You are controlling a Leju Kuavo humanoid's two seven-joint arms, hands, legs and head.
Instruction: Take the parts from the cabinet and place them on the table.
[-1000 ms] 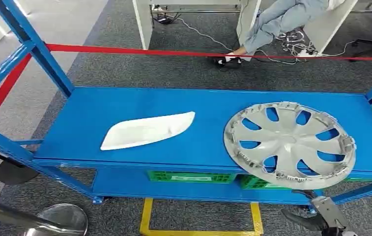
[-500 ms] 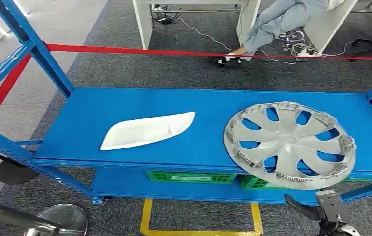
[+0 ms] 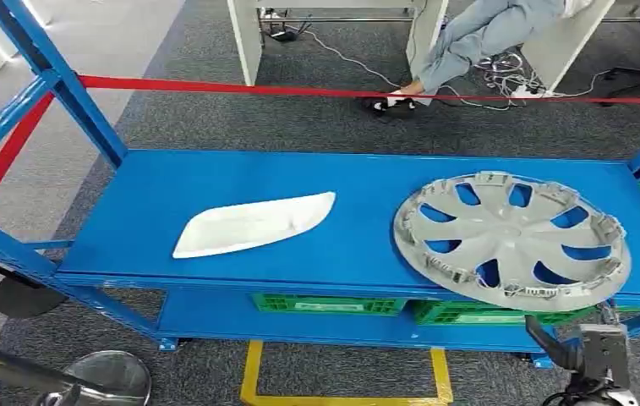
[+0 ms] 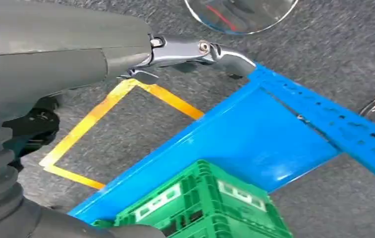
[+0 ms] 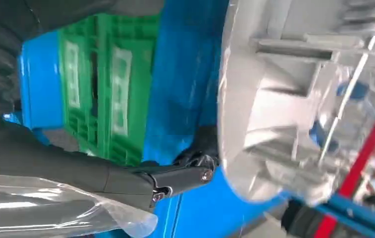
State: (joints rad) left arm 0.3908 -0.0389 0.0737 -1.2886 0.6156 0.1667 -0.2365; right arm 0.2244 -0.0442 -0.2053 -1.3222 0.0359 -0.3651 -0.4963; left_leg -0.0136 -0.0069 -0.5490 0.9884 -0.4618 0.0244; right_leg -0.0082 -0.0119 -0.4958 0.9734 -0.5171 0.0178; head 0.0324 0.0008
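Two parts lie on the top shelf [image 3: 215, 182] of the blue cabinet: a silver hubcap [image 3: 511, 238] on my right and a white, leaf-shaped trim panel [image 3: 253, 223] on my left, well apart from each other. The hubcap lies with its clip-lined inner side up, and its near edge overhangs the front lip of the shelf. The panel lies flat, its pointed end turned toward the hubcap.

My right hand [image 3: 591, 359] comes up from below, just under the overhanging edge of the hubcap. In the right wrist view a dark fingertip [image 5: 202, 148] touches the pale rim of the hubcap [image 5: 274, 114], with the thumb [image 5: 175, 179] reaching alongside below it; I cannot tell whether the rim is actually pinched between them or only touched.

My left hand [image 4: 76, 54] hangs low beside the cabinet, above the grey carpet and a yellow floor marking [image 4: 96, 116]. Its fingers [image 4: 215, 49] stretch out straight and apart, holding nothing, with the tips near the corner of the blue lower shelf [image 4: 254, 139].

Green crates [image 3: 329, 304] sit on that lower shelf, under the parts. A red barrier tape [image 3: 299, 90] runs across behind the cabinet, and beyond it a person's legs [image 3: 477, 34] show at a white desk.
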